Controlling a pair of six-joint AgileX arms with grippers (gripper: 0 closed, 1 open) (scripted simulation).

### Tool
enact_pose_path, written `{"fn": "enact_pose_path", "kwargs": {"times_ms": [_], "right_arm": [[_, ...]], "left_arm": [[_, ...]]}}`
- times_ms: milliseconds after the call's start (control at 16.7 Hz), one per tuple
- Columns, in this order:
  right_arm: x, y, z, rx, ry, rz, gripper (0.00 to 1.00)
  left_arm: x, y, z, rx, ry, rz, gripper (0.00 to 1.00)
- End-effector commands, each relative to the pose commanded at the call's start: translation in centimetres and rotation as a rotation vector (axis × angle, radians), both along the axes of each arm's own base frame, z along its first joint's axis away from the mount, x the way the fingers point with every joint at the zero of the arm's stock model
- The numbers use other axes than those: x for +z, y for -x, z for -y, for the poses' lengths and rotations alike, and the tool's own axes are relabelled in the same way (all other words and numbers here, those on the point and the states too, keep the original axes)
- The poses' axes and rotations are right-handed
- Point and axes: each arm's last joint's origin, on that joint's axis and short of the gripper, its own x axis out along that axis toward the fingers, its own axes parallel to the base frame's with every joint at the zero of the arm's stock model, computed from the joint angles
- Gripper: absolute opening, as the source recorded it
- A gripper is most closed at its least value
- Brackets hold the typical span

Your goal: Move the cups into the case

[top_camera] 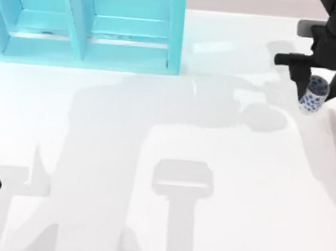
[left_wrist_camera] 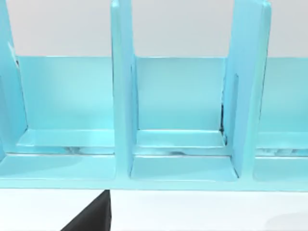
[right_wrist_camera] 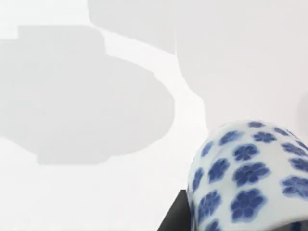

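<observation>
White floral cup (top_camera: 314, 94) tilted in right tool (top_camera: 311, 84), far right

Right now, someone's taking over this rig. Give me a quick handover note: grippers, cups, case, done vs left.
Right gripper: at the table's far right, shut on the small white cup with blue floral pattern, carried tilted above the white table.
Left arm: parked at the table's left edge, near side.
Large turquoise-blue open shelf case: far left of the table; the compartments seen from the left wrist hold no cup.
Done: floral cup picked up.
Left: carry it across to the case and set it in a compartment. A reddish-brown cup is not seen from here, so check for it.
</observation>
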Motion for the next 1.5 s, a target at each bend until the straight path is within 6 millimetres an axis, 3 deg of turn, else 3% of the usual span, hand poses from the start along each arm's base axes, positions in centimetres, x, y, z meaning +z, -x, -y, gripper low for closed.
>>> {"fn": "enact_pose_path", "kwargs": {"times_ms": [300, 600, 720, 960, 1140, 1320, 1500], "right_arm": [[5.0, 0.7, 5.1, 0.0, 0.0, 0.0, 0.0], [5.1, 0.7, 5.2, 0.002, 0.001, 0.0, 0.0], [5.7, 1.3, 6.8, 0.002, 0.002, 0.006, 0.0], [7.5, 5.0, 14.2, 0.005, 0.003, 0.003, 0.0], [8.7, 10.1, 20.2, 0.005, 0.001, -0.004, 0.0], [9.4, 13.6, 22.9, 0.004, 0.004, 0.006, 0.0], [9.5, 14.2, 23.2, 0.004, 0.005, 0.007, 0.0]], "left_arm": [[0.0, 0.0, 0.0, 0.0, 0.0, 0.0, 1.0], [0.0, 0.0, 0.0, 0.0, 0.0, 0.0, 1.0], [0.0, 0.0, 0.0, 0.0, 0.0, 0.0, 1.0], [0.0, 0.0, 0.0, 0.0, 0.0, 0.0, 1.0], [0.0, 0.0, 0.0, 0.0, 0.0, 0.0, 1.0], [0.0, 0.0, 0.0, 0.0, 0.0, 0.0, 1.0], [0.0, 0.0, 0.0, 0.0, 0.0, 0.0, 1.0]]}}
